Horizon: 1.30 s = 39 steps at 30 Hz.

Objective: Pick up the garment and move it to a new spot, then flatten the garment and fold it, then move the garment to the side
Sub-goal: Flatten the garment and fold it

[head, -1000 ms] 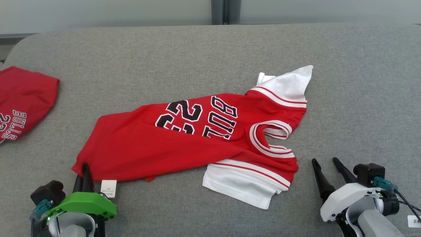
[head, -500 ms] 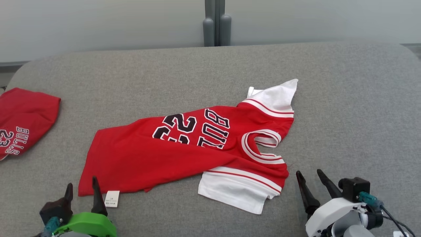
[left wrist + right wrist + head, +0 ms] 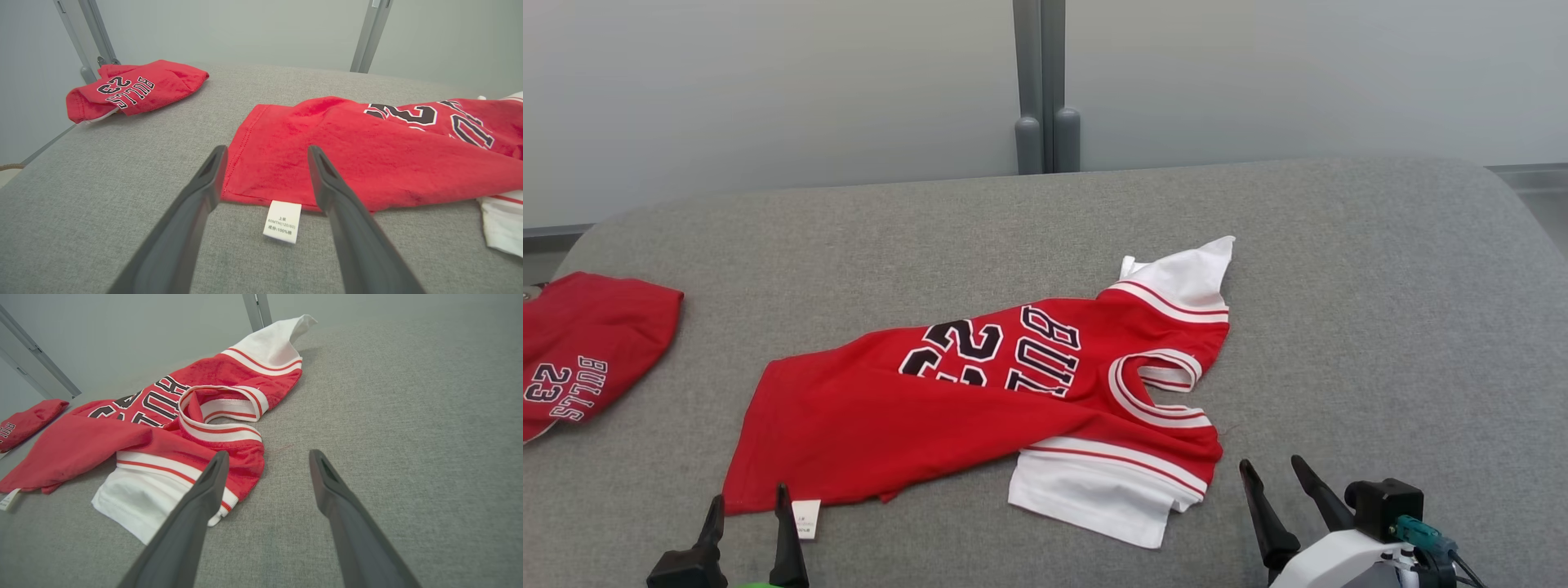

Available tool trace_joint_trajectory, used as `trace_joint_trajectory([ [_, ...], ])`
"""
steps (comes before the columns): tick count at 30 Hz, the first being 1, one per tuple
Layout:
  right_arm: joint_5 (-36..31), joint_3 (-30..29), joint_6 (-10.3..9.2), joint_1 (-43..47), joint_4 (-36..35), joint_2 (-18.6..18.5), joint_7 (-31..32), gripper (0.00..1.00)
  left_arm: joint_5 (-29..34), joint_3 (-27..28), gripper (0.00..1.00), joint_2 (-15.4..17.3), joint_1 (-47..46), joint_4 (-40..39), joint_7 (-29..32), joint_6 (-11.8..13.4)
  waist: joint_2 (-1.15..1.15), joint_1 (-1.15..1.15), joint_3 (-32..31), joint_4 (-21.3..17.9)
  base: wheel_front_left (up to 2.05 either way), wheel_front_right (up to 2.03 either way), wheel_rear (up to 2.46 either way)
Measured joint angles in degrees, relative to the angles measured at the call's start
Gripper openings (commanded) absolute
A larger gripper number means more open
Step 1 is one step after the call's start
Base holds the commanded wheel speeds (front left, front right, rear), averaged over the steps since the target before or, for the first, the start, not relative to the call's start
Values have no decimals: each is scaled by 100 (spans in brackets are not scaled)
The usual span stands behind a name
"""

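Observation:
The garment (image 3: pixel 947 416) is a red jersey with white sleeves and black "BULLS 23" print, lying spread and creased on the grey cushioned surface (image 3: pixel 1380 327). Its hem corner with a white label (image 3: pixel 282 221) lies just beyond my left gripper (image 3: pixel 750 500), which stands open over that corner with nothing held; the same gripper (image 3: pixel 267 152) shows its fingers spread in the left wrist view. My right gripper (image 3: pixel 1270 465) is open near the shoulder end, beside the white sleeve (image 3: pixel 135 502), and its fingers (image 3: pixel 265 455) are apart with nothing between them.
A second red "BULLS 23" garment (image 3: pixel 580 359) lies bunched at the far left edge of the surface. A pale wall with a grey vertical post (image 3: pixel 1037 82) stands behind. The right third of the cushion is bare grey fabric.
My left gripper has opened and let go of the jersey's hem corner, then drawn back toward me. The camera has tilted up, so the whole scene sits lower in view.

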Motion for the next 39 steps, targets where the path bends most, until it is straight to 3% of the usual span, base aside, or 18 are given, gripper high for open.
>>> trace_joint_trajectory([
  [13,-1,-11,0,-371,433,47,1,100,82,-358,100,-2,19,-271,-1,-51,0,0,219,325,0,0,0],
  [21,-245,-187,0,-976,1538,38,1,100,108,-620,100,-1,-115,-438,-1,-90,0,0,472,854,0,0,0],
  [23,-243,-135,1,-1101,1812,0,0,2,100,-625,100,2,-120,-449,-1,-89,0,0,526,967,0,0,0],
  [24,-233,-124,1,-1174,1907,-37,-3,0,97,-639,100,1,-126,-460,-1,-89,0,0,554,1022,0,0,0],
  [32,-646,-809,2,-1907,1962,-816,1,0,-1,-790,100,1,-253,-538,-1,-45,0,0,818,1309,0,0,0],
  [37,-1035,-1170,2,-2522,2402,-1146,1,0,-59,-1028,100,1,-414,-560,-1,-11,0,0,965,1447,0,0,0],
  [38,-1059,-1220,2,-2607,2518,-1148,1,69,-60,-1068,100,0,-429,-553,-1,-11,0,0,986,1473,0,0,0],
  [39,-1070,-1260,2,-2679,2649,-1145,1,100,-60,-1098,100,0,-439,-543,-1,-11,0,0,1002,1498,0,0,0],
])
